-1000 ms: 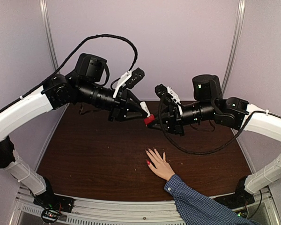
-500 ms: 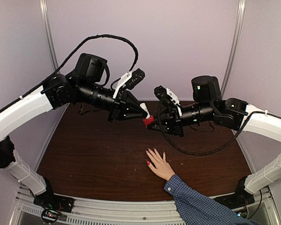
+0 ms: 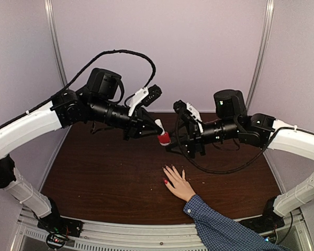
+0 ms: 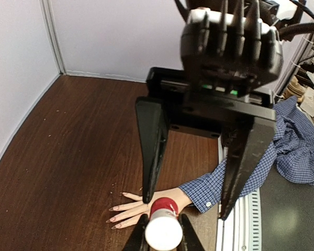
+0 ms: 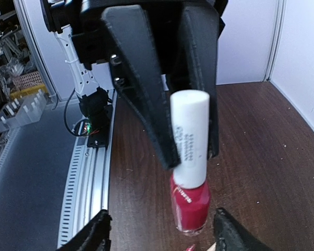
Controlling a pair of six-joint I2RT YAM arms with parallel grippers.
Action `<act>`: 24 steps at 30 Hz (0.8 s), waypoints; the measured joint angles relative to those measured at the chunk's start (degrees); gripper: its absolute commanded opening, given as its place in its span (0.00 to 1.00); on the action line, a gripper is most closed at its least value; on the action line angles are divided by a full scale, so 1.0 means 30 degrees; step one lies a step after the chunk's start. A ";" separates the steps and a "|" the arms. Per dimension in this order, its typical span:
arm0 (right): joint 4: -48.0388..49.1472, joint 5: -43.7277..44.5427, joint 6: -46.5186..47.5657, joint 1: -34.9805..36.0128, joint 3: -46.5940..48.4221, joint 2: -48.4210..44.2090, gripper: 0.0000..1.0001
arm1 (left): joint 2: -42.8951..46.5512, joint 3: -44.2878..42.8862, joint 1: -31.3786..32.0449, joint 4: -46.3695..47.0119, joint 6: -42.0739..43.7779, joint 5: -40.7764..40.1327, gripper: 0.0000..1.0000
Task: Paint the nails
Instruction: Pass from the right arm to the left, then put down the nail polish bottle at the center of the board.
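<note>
Released within the last second, the right pincer [image 5: 162,214] is now seen with its jaws parted on either side of the bottle [image 5: 190,206], touching it on neither side. Earlier it was clenched on the red glass. The bottle has been carried a little downward in the top view.

At the near edge of the counter [image 3: 104,172], a blue checked sleeve [image 3: 220,230] is laid in from 5 o'clock. From it a hand [image 3: 178,184] is stretched flat on the wood, palm down, fingers spread and pointed toward 11 o'clock. The nails [image 4: 111,209] are thus found near the counter's middle, at 6 o'clock of the bottle and well below it. One nail on the hand's 9 o'clock side is seen red in the top view. The others look pale pink in the left wrist view, though they are too small for gloss to be judged.

Above the hand, the bottle is held in the air, cap uppermost. The white cap [image 5: 189,141] is gripped by the left pincer [image 3: 158,128], which is clenched on it from 9 o'clock, and the red glass hangs free beneath. The right pincer faces it from 3 o'clock.

Farther back, the counter is closed off by pale walls [image 3: 199,52].
</note>
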State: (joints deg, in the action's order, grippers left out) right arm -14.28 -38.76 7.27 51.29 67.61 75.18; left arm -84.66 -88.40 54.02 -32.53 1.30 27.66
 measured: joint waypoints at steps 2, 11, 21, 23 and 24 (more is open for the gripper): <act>0.0138 0.0124 -0.0117 -0.0182 -0.0372 -0.0226 0.82 | 0.0102 0.0350 -0.0233 0.0277 -0.0073 -0.0459 0.00; 0.0408 0.1603 -0.1020 -0.1027 -0.1974 -0.2084 0.94 | 0.0903 0.3286 -0.1923 0.2324 -0.1690 -0.2849 0.00; 0.0546 0.4007 -0.2069 -0.2645 -0.3949 -0.4656 1.00 | 0.0758 0.8335 -0.3563 0.6484 -0.3206 -0.7198 0.00; 0.0554 0.4160 -0.2098 -0.2900 -0.4131 -0.4874 1.00 | 0.0160 0.9085 -0.3716 0.7592 -0.3395 -0.7919 0.00; 0.0554 0.4226 -0.2113 -0.2958 -0.4167 -0.4918 1.00 | 0.0051 0.9151 -0.3752 0.7701 -0.3417 -0.7992 0.00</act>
State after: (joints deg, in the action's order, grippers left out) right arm -12.62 -26.09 0.93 42.41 55.11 60.42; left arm -84.51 -60.95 42.76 -9.43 -8.95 3.68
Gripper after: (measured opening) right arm 0.997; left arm 0.156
